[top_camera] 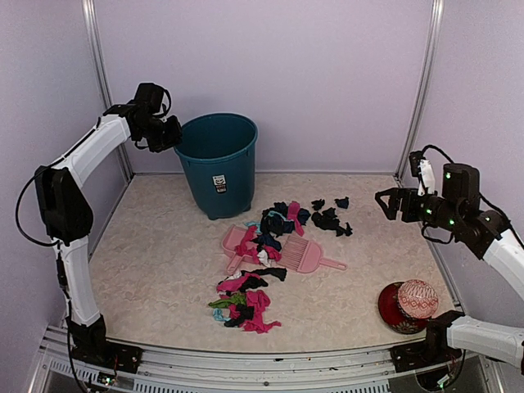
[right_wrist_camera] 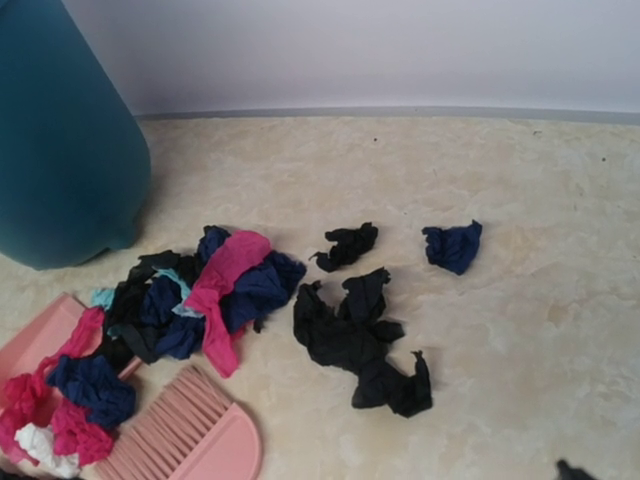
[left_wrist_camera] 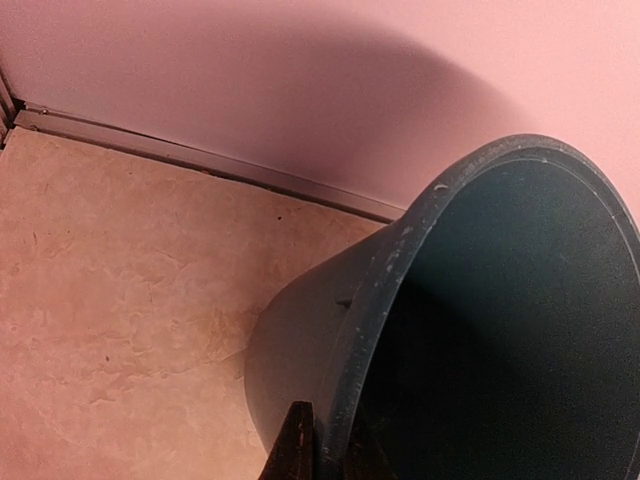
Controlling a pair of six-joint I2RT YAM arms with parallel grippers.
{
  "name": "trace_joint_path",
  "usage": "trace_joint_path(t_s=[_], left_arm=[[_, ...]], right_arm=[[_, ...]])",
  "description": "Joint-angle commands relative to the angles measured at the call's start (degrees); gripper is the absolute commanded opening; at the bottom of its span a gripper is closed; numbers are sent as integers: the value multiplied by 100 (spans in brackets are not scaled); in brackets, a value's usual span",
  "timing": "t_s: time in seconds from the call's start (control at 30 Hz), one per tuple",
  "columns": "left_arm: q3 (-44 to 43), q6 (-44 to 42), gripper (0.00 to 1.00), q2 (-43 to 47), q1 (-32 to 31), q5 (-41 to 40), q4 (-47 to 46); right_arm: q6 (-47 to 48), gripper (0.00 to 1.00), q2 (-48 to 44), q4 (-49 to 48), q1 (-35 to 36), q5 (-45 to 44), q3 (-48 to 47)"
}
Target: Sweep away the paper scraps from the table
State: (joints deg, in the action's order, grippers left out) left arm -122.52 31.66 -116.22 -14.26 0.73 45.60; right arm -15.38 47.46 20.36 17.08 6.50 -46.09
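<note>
Paper scraps lie in three groups on the table (top_camera: 155, 262): a mixed pile (top_camera: 277, 223) on and behind the pink dustpan (top_camera: 240, 240), black and navy scraps (top_camera: 331, 219) to its right, and a pink, black and green pile (top_camera: 246, 301) nearer the front. The right wrist view shows the black scraps (right_wrist_camera: 360, 340), a navy scrap (right_wrist_camera: 452, 247) and the mixed pile (right_wrist_camera: 210, 290). My left gripper (top_camera: 169, 133) is raised at the back left, its fingers (left_wrist_camera: 298, 445) closed on the rim of the teal bin (left_wrist_camera: 400, 260). My right gripper (top_camera: 382, 205) hovers open and empty right of the scraps.
The teal bin (top_camera: 219, 164) stands at the back by the wall. A pink brush (top_camera: 301, 255) lies against the dustpan and shows in the right wrist view (right_wrist_camera: 190, 435). A red patterned ball (top_camera: 417, 298) sits on a dark red dish (top_camera: 388, 307) at the front right.
</note>
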Motion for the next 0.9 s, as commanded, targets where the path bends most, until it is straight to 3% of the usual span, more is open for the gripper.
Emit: trace_joint_path(t_s=[0.0, 0.13, 0.33, 0.6, 0.77, 0.87], left_arm=[[-281, 64, 8, 4, 24, 160, -360], [-282, 52, 12, -21, 27, 181, -371], [-281, 34, 29, -12, 27, 245, -418], [-151, -65, 69, 288, 219, 296, -563], [396, -157, 93, 856, 221, 96, -778], [796, -207, 99, 1259, 230, 12, -890]], right_arm=[[-58, 100, 17, 73, 51, -38, 12], [-46, 100, 9, 115, 52, -40, -39], [-43, 100, -12, 185, 50, -63, -60], [-40, 100, -67, 258, 57, -39, -76], [69, 100, -151, 129, 50, 350, -29], [85, 100, -191, 45, 50, 464, 31]])
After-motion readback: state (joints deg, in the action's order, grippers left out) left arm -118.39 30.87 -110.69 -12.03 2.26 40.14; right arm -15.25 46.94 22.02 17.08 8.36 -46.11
